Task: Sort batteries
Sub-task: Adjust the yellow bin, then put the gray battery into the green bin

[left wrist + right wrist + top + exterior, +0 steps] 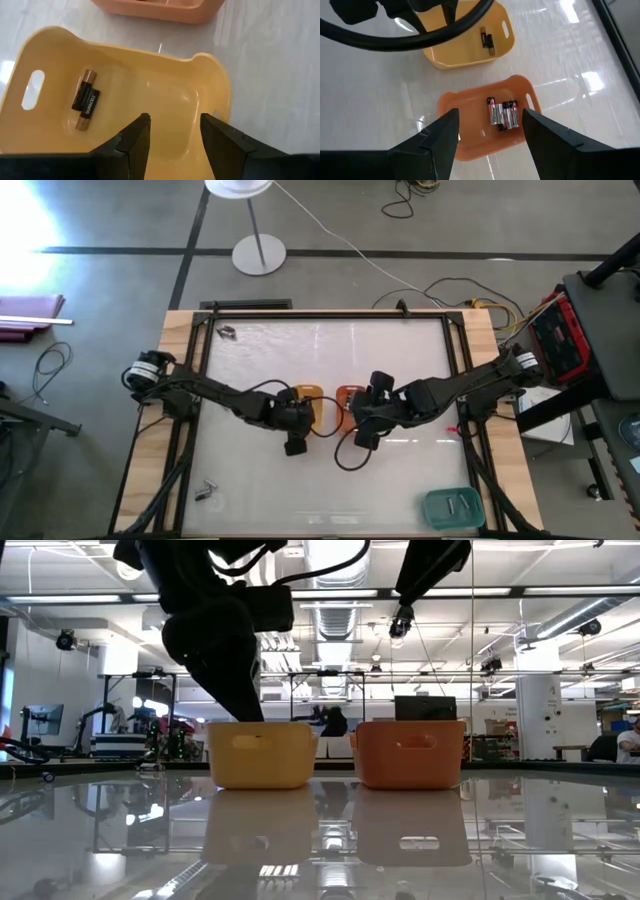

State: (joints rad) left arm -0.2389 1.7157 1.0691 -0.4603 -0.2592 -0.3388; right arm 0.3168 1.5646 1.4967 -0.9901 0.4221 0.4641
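My left gripper (171,131) over yellow tray (210,80), fingers apart, empty. Dark battery (85,100) lies flat in tray, long axis parallel to slot handle, off to side of my fingers. My right gripper (490,131) over orange tray (449,107), fingers wide, empty; silvery batteries (501,114) inside. Loose batteries (206,492) nearer left arm.

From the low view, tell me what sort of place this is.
Probably a robotics lab or workshop: exposed ceiling ducts, equipment racks behind the table, and a person seated at the far edge.
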